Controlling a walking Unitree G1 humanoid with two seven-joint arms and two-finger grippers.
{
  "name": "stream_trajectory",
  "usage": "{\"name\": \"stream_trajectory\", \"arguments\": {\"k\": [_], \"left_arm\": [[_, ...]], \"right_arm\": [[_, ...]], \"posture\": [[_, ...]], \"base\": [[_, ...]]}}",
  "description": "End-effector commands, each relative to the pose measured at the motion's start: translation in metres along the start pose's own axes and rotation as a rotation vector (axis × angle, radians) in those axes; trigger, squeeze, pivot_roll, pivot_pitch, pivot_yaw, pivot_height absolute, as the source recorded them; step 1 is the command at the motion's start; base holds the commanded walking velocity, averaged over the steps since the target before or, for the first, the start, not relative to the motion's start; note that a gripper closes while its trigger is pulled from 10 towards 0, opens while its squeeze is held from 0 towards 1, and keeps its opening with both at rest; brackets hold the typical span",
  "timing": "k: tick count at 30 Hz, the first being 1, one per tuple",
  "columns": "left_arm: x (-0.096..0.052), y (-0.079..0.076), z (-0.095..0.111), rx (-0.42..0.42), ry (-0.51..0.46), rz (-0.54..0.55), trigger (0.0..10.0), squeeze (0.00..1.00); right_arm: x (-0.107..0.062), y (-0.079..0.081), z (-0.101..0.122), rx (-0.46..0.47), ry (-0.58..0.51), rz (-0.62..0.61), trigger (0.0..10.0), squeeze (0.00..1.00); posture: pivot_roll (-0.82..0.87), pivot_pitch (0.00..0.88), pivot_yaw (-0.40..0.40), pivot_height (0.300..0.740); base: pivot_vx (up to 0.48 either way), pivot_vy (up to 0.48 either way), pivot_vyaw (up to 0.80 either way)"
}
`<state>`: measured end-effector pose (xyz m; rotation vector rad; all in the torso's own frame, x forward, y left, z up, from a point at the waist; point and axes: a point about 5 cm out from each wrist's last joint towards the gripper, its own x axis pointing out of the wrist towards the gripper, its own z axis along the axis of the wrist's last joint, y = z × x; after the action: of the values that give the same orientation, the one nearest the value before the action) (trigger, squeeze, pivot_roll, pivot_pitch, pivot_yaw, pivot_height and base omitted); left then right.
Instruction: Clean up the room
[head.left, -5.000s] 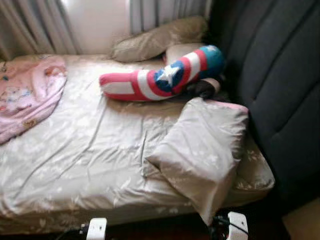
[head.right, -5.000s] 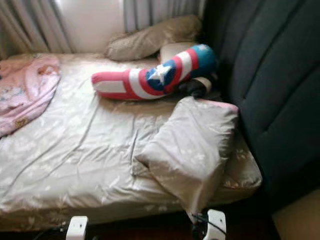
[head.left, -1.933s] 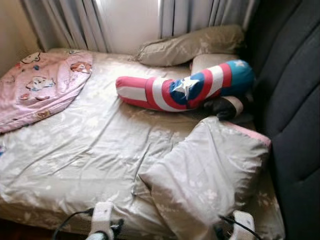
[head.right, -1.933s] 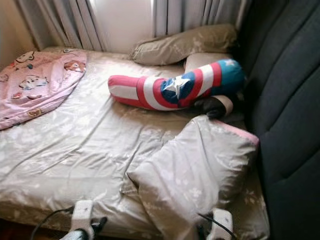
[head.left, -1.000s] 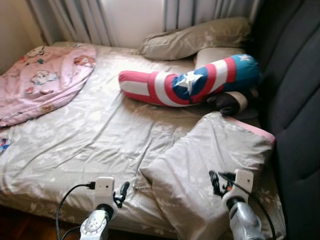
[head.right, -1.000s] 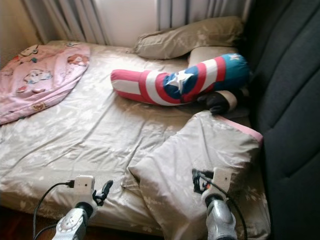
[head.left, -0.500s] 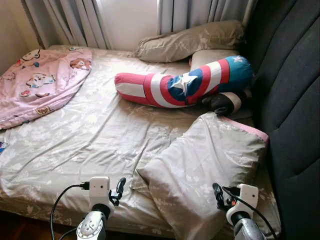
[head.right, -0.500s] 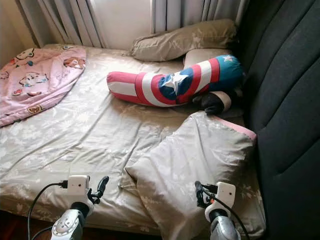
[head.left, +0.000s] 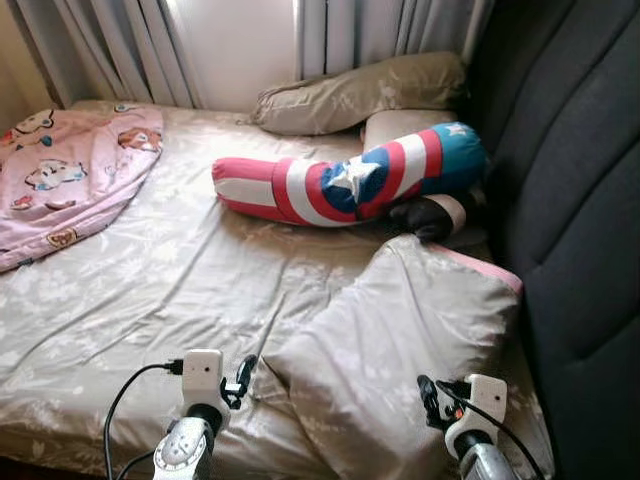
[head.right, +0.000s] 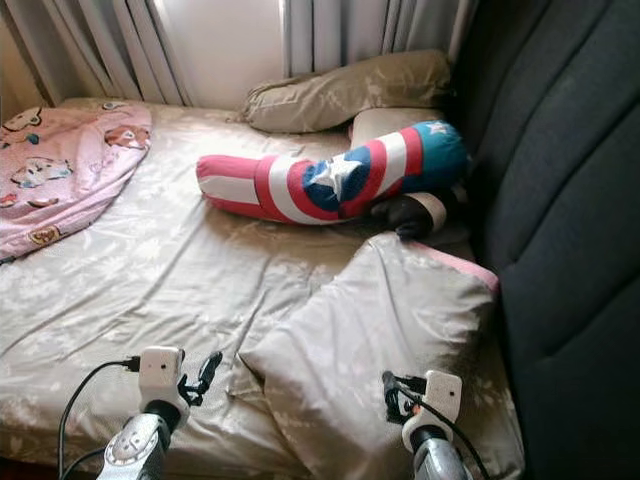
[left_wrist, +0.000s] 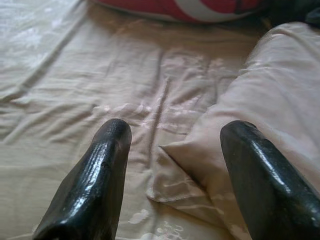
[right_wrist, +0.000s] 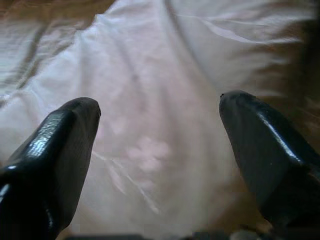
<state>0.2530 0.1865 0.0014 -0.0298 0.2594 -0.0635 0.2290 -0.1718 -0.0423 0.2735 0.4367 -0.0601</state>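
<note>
Jaws wide apart and holding nothing, the left gripper (left_wrist: 172, 145) hovers over the bedsheet and the right gripper (right_wrist: 159, 125) over a beige pillow (head.left: 400, 345) at the bed's (head.left: 150, 290) near edge, beside the headboard (head.left: 580, 200).

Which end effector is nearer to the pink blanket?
Left. The left end effector is at the bed's near edge, on the pink blanket's side; the right end effector is over the pillow.

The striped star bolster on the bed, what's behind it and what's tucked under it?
Behind the striped bolster lie two beige pillows against the curtain. A dark plush item pokes out beneath its blue end; the rest is covered.
</note>
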Motion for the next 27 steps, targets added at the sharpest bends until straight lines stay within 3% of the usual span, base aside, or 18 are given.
{"name": "stream_trajectory", "arguments": {"k": [1, 21, 25, 27], "left_arm": [[-0.002, 0.000, -0.006, -0.008, 0.030, 0.000, 10.0, 0.00], [-0.002, 0.006, -0.006, -0.006, 0.032, -0.005, 10.0, 0.00], [0.000, 0.006, -0.004, -0.008, 0.025, -0.008, 10.0, 0.00], [0.000, 0.006, -0.003, -0.009, 0.024, -0.010, 10.0, 0.00]], "right_arm": [[0.001, 0.000, 0.000, 0.011, 0.009, -0.010, 10.0, 0.00], [0.007, -0.005, 0.010, 0.007, 0.006, -0.051, 10.0, 0.00], [0.006, -0.010, 0.006, -0.036, 0.061, -0.105, 10.0, 0.00], [0.006, -0.013, 0.003, -0.007, 0.085, -0.135, 10.0, 0.00]], "posture": [[0.05, 0.000, -0.038, 0.740], [0.06, 0.032, -0.034, 0.740], [0.06, 0.041, -0.031, 0.740], [0.06, 0.041, -0.031, 0.740]], "base": [[0.000, 0.000, 0.00], [0.000, 0.000, 0.00], [0.000, 0.000, 0.00], [0.000, 0.000, 0.00]]}}
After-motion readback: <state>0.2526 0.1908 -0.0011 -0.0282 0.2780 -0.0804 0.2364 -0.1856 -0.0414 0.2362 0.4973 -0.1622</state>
